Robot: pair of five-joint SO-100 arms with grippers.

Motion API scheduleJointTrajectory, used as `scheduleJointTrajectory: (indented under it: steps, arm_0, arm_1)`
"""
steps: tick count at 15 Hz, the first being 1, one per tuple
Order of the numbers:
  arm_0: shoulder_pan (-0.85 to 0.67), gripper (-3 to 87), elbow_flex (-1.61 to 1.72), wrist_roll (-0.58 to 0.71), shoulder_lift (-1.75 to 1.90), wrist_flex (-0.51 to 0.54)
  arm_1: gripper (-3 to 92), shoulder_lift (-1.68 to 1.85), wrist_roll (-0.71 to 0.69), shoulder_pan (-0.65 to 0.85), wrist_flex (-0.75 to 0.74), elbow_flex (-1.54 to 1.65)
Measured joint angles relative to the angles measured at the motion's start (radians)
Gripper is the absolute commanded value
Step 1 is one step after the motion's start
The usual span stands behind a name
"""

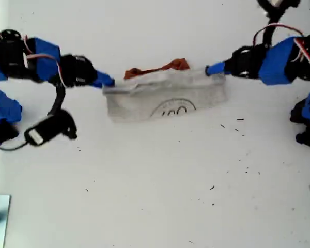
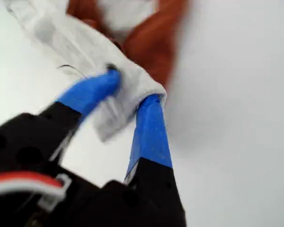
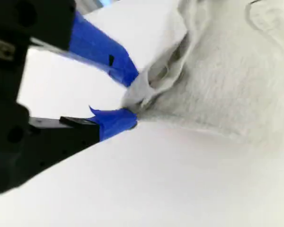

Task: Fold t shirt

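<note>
**Two grippers, each pinching one end of the folded t shirt**

Both of my grippers are closed on cloth. My first gripper [image 1: 215,69] has its blue fingers [image 2: 149,127] pressed onto a bunched grey corner of the t shirt [image 1: 165,95]. In the first wrist view one finger lies over the fold and the other sits under its edge, with fabric filling the gap between them. My second gripper [image 1: 107,81] nips the opposite corner. In the second wrist view its two fingertips [image 3: 116,120] meet on a small crumpled tuck of grey cloth.

The t shirt hangs between the two grippers as a long, narrow folded band, held up off the white table [image 1: 155,196] and stretched from one gripper to the other. Its grey body starts right at my second gripper's tips and spreads away from them. Part of the black circular print [image 1: 174,110] shows on the band's edge towards the camera, roughly midway between the grippers.

A rust-orange sleeve [image 1: 160,68] pokes out from under the band's far edge. It sits just beyond my first gripper's tips in its wrist view, touching the grey fold held there.

Near my second gripper's arm, a black part [image 1: 46,129] on a cable rests on the table, apart from the shirt. A few dark specks [image 1: 239,120] dot the table on my first gripper's side.
</note>
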Motion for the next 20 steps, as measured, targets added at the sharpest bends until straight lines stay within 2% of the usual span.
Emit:
scheduleJointTrajectory:
  steps: [1,2,4,6,7,8,9,11,14,15,16,18,20]
  arm_0:
    - [-0.150,28.6,0.118,-0.046,0.109,-0.046]
    - [-0.213,24.2,0.239,-0.058,0.255,-0.092]
    - [-0.207,17.3,0.373,-0.054,0.494,-0.100]
    - [-0.098,12.2,0.494,-0.060,0.706,-0.072]
    - [-0.018,5.6,0.569,-0.081,0.818,-0.054]
    - [0.057,-0.2,0.652,-0.123,0.933,-0.034]
    - [0.155,-0.2,0.758,-0.160,1.091,-0.014]
    - [0.321,-0.2,0.861,-0.262,1.347,0.110]
    - [0.399,7.2,0.879,-0.272,1.387,0.267]
    - [0.445,7.3,0.879,-0.242,1.390,0.275]
    - [0.477,7.3,0.879,-0.225,1.391,0.275]
    - [0.541,7.4,0.879,-0.219,1.391,0.275]
    - [0.557,7.4,0.879,-0.219,1.391,0.275]
  arm_1:
    - [28.5,0.110,0.026,0.130,-0.048,0.109]
    - [28.5,0.270,0.028,0.193,-0.023,0.202]
    - [28.5,0.618,-0.012,0.272,0.206,0.265]
    - [27.8,0.842,-0.014,0.195,0.433,0.341]
    - [26.3,0.851,0.009,0.103,0.453,0.376]
    - [20.8,0.867,0.038,0.020,0.456,0.431]
    - [17.7,0.867,0.061,-0.044,0.468,0.457]
    - [15.0,0.870,0.089,-0.137,0.526,0.495]
    - [14.9,0.870,0.140,-0.216,0.611,0.509]
    - [14.9,0.870,0.161,-0.213,0.612,0.509]
    - [14.5,0.870,0.086,-0.207,0.612,0.509]
    - [14.5,0.870,-0.229,-0.206,0.621,0.509]
    - [14.5,0.870,-0.287,-0.212,0.621,0.509]
